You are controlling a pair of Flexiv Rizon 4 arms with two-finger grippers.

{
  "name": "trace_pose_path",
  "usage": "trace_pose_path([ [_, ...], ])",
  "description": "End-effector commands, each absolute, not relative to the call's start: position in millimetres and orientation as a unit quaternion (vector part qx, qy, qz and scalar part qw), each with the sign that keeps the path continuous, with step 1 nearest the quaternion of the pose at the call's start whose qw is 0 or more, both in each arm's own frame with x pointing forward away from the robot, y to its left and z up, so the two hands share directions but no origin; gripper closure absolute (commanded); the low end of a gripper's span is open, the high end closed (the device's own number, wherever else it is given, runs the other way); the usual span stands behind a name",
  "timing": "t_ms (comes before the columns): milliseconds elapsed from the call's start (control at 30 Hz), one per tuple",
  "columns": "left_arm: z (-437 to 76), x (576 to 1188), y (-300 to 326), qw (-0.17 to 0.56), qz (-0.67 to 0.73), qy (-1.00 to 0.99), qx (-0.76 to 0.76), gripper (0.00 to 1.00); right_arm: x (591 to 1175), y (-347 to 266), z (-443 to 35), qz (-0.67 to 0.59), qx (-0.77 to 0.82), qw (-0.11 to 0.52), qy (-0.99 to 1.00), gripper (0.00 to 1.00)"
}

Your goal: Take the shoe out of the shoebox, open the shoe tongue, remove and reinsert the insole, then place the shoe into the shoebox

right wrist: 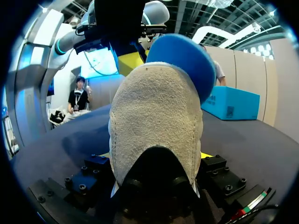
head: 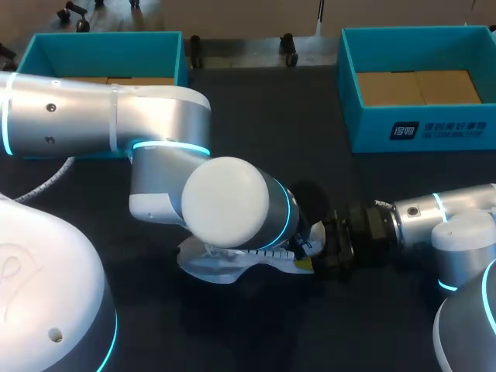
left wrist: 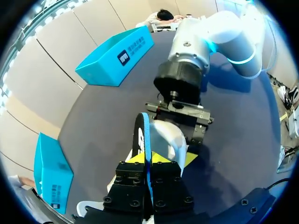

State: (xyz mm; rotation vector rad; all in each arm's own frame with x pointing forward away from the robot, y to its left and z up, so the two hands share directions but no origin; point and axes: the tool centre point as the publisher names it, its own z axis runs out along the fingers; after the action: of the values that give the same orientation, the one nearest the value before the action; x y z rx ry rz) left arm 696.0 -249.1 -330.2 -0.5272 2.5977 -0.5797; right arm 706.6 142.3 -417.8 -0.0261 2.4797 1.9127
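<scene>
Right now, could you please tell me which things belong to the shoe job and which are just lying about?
Job: white textured shoe; thin blue insole, partly out of it; one of the open turquoise cardboard shoeboxes, left shoebox or right shoebox.
Lying about: whichever shoebox is spare; I cannot tell which.

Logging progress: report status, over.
Left gripper shut on insole, sticking out of shoe. Right gripper shut on shoe. Shoebox apart, far right.
</scene>
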Motion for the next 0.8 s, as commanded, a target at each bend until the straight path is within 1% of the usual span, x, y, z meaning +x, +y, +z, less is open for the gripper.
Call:
trace_pose_path([
  [33, -314, 691, -246, 0.216, -0.215, 0.933, -0.189, 1.0, 705, 144, -417, 0.609, -0.008, 0.005, 0.793, 1.0],
  [400, -304, 686, -260, 0.212, -0.229, 0.934, -0.175, 1.0, 705, 144, -417, 0.609, -0.008, 0.005, 0.793, 1.0],
  [433, -304, 686, -260, 0.211, -0.23, 0.934, -0.174, 0.9, 705, 144, -417, 0.609, -0.008, 0.005, 0.793, 1.0],
  [467, -304, 686, -260, 0.21, -0.231, 0.934, -0.172, 0.54, 705, 144, -417, 0.609, -0.008, 0.005, 0.793, 1.0],
  [500, -304, 685, -260, 0.21, -0.232, 0.934, -0.171, 0.4, 705, 144, -417, 0.609, -0.008, 0.005, 0.793, 1.0],
  [600, -306, 683, -259, 0.211, -0.233, 0.935, -0.167, 0.35, 705, 144, -417, 0.609, -0.008, 0.005, 0.793, 1.0],
  [633, -307, 681, -258, 0.211, -0.234, 0.935, -0.165, 0.29, 705, 144, -417, 0.609, -0.008, 0.005, 0.793, 1.0],
  [667, -308, 680, -257, 0.209, -0.237, 0.935, -0.16, 0.18, 705, 144, -417, 0.609, -0.008, 0.005, 0.793, 1.0],
  [767, -312, 673, -253, 0.215, -0.239, 0.935, -0.149, 0.08, 705, 144, -417, 0.609, -0.008, 0.005, 0.793, 1.0],
  [800, -314, 671, -252, 0.214, -0.242, 0.935, -0.145, 0.03, 705, 144, -417, 0.609, -0.008, 0.005, 0.793, 1.0],
])
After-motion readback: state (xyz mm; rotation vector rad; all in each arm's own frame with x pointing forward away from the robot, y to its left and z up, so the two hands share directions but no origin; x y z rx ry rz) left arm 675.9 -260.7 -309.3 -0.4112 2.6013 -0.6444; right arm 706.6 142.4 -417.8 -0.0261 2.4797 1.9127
